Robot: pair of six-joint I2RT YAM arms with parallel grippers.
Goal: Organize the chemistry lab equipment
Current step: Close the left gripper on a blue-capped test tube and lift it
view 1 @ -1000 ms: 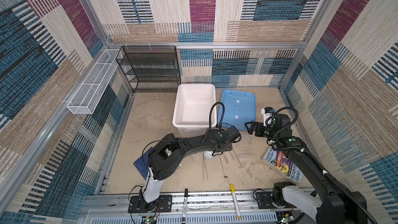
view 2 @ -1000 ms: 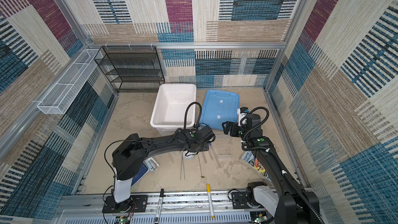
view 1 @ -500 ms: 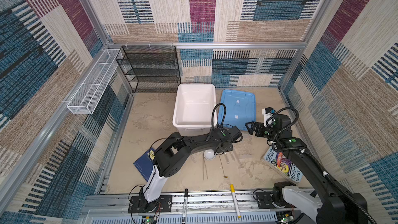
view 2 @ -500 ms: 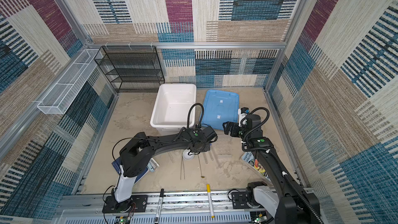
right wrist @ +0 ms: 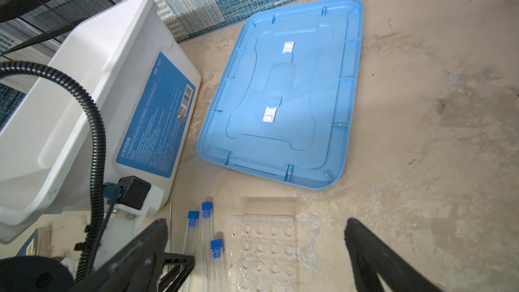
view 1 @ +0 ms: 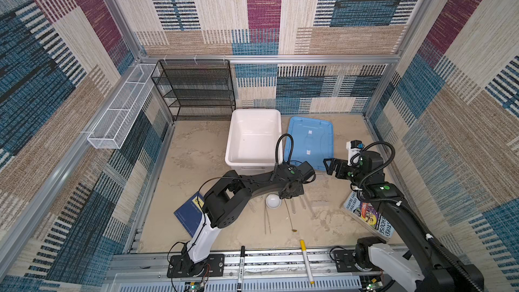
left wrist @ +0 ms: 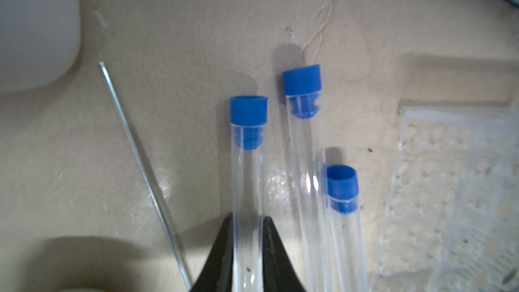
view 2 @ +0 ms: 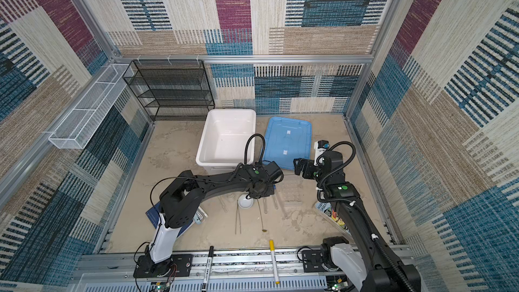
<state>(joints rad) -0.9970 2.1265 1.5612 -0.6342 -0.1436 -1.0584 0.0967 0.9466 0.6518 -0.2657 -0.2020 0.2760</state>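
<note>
Three clear blue-capped test tubes lie side by side on the sandy floor. My left gripper (left wrist: pixel 248 220) is shut on the outermost test tube (left wrist: pixel 248 164), a black finger pressed against each side; the other two tubes (left wrist: pixel 302 136) (left wrist: pixel 342 220) lie free beside it. The glass rod (left wrist: pixel 140 158) lies on its other side. In both top views the left gripper (view 1: pixel 290 192) sits low beside the small white dish (view 1: pixel 273 201), with the tweezers (view 1: pixel 267 220) and thin spoon (view 1: pixel 290 217) nearer the front. My right gripper (right wrist: pixel 255 222) hangs open and empty over the clear plastic rack (right wrist: pixel 264 248).
A white bin (view 1: pixel 229 141) and its blue lid (view 1: pixel 309 141) sit behind the equipment. A blue book (view 1: pixel 188 217) lies left and a colourful book (view 1: pixel 368 214) right. Two markers (view 1: pixel 241 265) (view 1: pixel 306 259) rest on the front rail. A black mesh shelf (view 1: pixel 196 91) stands at the back.
The left gripper's jaws have closed onto the test tube while its arm shifted slightly over the dish. The right arm has moved slightly to the right.
</note>
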